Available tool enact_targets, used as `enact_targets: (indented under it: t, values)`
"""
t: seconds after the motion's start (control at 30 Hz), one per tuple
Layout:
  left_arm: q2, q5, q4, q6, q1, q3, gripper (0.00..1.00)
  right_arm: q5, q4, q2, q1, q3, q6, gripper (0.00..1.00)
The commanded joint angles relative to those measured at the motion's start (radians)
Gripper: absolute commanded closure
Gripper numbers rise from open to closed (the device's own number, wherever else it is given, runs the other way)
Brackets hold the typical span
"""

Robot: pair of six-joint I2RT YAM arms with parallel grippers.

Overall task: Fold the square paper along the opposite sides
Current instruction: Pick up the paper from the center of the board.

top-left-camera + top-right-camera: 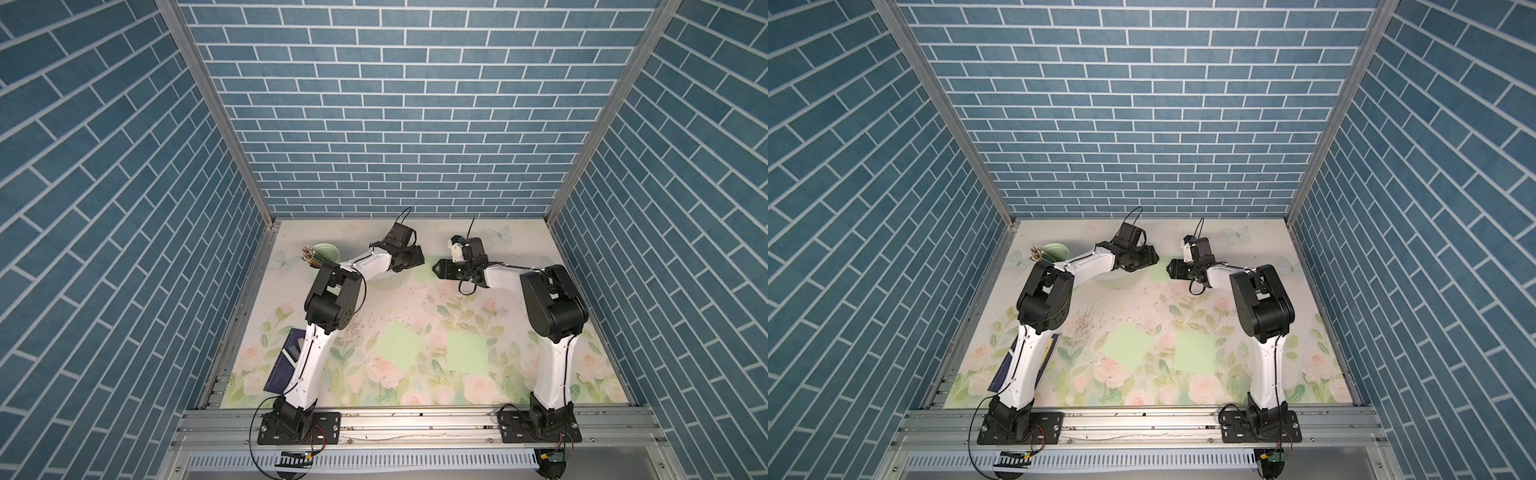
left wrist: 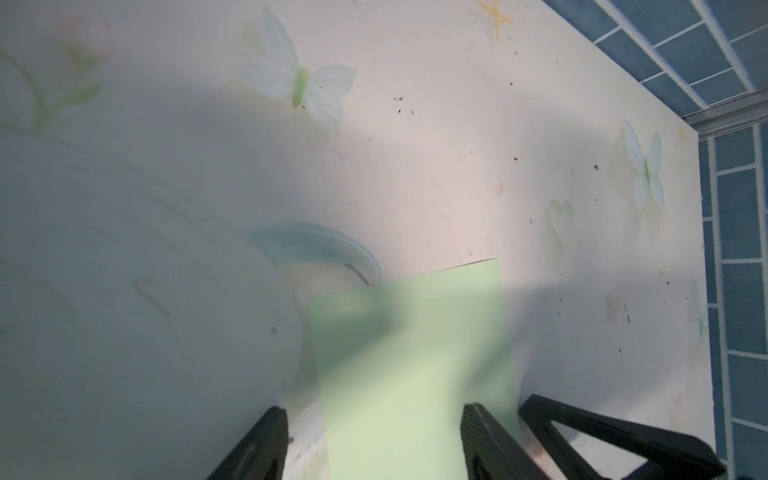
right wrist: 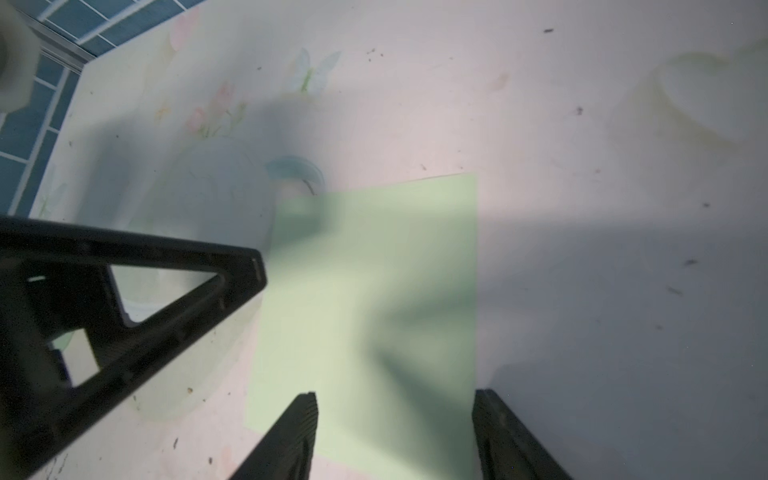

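At your far left, a green cup of coloured pencils (image 1: 322,255) and a dark blue book (image 1: 284,361) crowd the floral table (image 1: 1320,332) edge. Your left tool (image 2: 374,440) reaches toward the far centre, jaws parted around a pale green square paper (image 2: 415,365) lying flat there; whether they touch it is unclear. Your right tool (image 3: 395,436) faces it, jaws likewise apart over the same sheet. In both top views the arms hide part of that paper. Two more green sheets (image 1: 399,345) lie near you with open room around.
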State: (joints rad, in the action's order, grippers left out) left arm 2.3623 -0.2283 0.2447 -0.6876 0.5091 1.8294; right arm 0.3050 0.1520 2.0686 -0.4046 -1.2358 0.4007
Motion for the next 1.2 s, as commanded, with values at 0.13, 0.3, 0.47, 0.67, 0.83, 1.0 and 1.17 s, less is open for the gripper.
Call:
enact_targets:
  t: [0.13,0.3,0.47,0.67,0.83,1.0,1.17]
  values:
    - [0.068,-0.028,0.079,-0.004,-0.002,0.003,0.26,0.043,0.018,0.064,-0.028,0.049,0.071,0.36]
    - [0.071,-0.026,0.072,-0.013,-0.003,-0.017,0.25,0.096,0.082,0.098,-0.045,0.052,0.104,0.36]
    - [0.075,-0.03,0.063,-0.022,-0.002,-0.031,0.24,0.141,0.138,0.119,-0.06,0.052,0.138,0.37]
    - [0.067,-0.017,0.056,-0.025,-0.001,-0.051,0.26,0.154,0.111,0.094,-0.059,0.021,0.118,0.43]
    - [0.051,0.002,0.054,-0.017,-0.004,-0.07,0.26,0.069,0.011,-0.031,-0.004,-0.009,0.073,0.5]
    - [0.053,-0.001,0.051,-0.016,-0.005,-0.078,0.26,0.015,-0.055,-0.051,0.027,0.019,0.072,0.55]
    - [0.058,-0.008,0.055,-0.009,-0.005,-0.071,0.26,-0.043,-0.059,-0.077,0.031,0.073,0.094,0.47]
